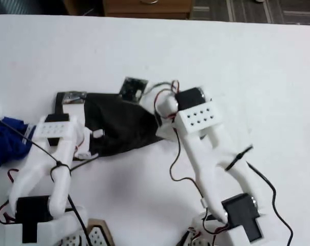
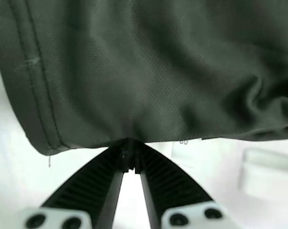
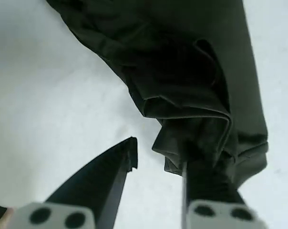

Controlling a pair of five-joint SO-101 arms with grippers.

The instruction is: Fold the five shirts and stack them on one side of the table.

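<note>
One black shirt (image 1: 119, 128) lies rumpled left of centre in the high view, on the white table (image 1: 221, 56). It looks like thin, limp knit: light, quick to sag and bunch, so the stitched hem and corners seem the surest holds. The left gripper (image 2: 129, 164) is pinched tight on the hem; the right gripper (image 3: 158, 155) gapes wide beside a bunched corner, gripping nothing

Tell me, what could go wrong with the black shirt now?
The left end effector pinches only the very edge of the black shirt, so the cloth may slip out. The right end effector is open at a bunched fold, so it might grab several layers at once.
</note>
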